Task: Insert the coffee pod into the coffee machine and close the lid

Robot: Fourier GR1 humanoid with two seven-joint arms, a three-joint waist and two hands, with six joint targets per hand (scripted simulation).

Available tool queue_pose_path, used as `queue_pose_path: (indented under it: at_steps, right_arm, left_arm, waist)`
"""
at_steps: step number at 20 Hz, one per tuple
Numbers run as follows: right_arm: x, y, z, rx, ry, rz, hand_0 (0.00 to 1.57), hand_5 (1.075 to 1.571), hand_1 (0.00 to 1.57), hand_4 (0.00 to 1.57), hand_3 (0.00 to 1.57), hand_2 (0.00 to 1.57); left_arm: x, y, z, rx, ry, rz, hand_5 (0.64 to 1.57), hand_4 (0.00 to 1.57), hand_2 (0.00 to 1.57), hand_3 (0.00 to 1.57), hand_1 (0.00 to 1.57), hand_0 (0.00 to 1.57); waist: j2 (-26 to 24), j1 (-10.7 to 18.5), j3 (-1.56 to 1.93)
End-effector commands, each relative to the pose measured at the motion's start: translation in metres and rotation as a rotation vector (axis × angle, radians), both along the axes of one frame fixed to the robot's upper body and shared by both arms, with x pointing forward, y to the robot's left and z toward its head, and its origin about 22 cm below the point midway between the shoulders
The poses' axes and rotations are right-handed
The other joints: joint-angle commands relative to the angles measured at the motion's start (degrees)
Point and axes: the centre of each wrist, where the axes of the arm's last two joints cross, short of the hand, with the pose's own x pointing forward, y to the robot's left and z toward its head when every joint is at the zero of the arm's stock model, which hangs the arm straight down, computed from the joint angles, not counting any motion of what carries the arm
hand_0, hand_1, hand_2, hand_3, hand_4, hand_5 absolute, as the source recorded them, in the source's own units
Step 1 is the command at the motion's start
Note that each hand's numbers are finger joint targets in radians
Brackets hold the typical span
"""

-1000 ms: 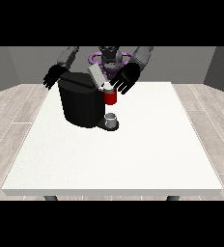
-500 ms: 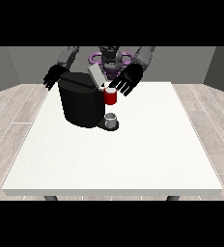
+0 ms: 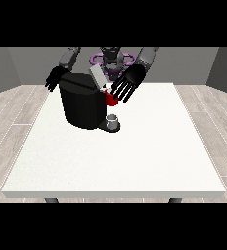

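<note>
On white table (image 3: 135, 161), toward far-left part: black coffee machine (image 3: 83, 105), lid (image 3: 97, 78) tilted up. Risk, as judged: lid knocked sideways rather than pressed shut if palm descends off-centre. Hand at view's right (image 3: 129, 84) spread wide above a red thing at the machine (image 3: 111, 99), holding nothing. Hand at view's left (image 3: 54, 78) behind machine, fingers relaxed, empty. Coffee pod not plainly visible.

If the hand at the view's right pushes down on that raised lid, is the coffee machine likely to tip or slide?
Probably not. The coffee machine looks squat and broad-based, sitting flat on the table. The raised lid is a thin flap, so it likely swings first. The hand at the view's right has its fingers spread.
</note>
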Motion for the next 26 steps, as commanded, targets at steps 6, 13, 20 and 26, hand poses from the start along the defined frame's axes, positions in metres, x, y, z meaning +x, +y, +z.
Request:
queue_pose_path:
  at_steps: [6,13,20,26]
  right_arm:
    - [-0.001,-0.006,-0.004,-0.001,0.042,-0.002,0.00,1.571,0.00,0.34,0.00,0.00]
    - [-0.014,-0.005,-0.031,0.003,0.135,-0.064,0.00,1.571,0.00,0.41,0.00,0.00]
    - [-0.039,-0.041,-0.068,0.046,0.198,-0.116,0.00,1.571,0.00,0.39,0.00,0.00]
    - [-0.052,-0.045,-0.075,0.051,0.253,-0.175,0.00,1.571,0.00,0.37,0.00,0.00]
  left_arm:
    - [0.001,-0.003,-0.004,0.031,0.038,0.008,1.571,0.00,0.00,0.00,0.00,0.00]
    - [-0.006,-0.012,-0.050,0.043,0.111,-0.051,1.571,0.00,0.00,0.00,0.00,0.00]
    - [-0.011,-0.022,-0.085,-0.274,0.207,-0.025,1.571,0.00,0.00,0.00,0.00,0.00]
    - [-0.028,-0.019,-0.144,-0.680,0.258,-0.042,1.571,0.24,0.00,0.00,0.00,0.00]
  waist:
    - [-2.09,0.05,-0.08]
    - [-7.92,4.20,-0.10]
    - [-13.74,7.35,-0.09]
    - [-20.11,11.62,-0.16]
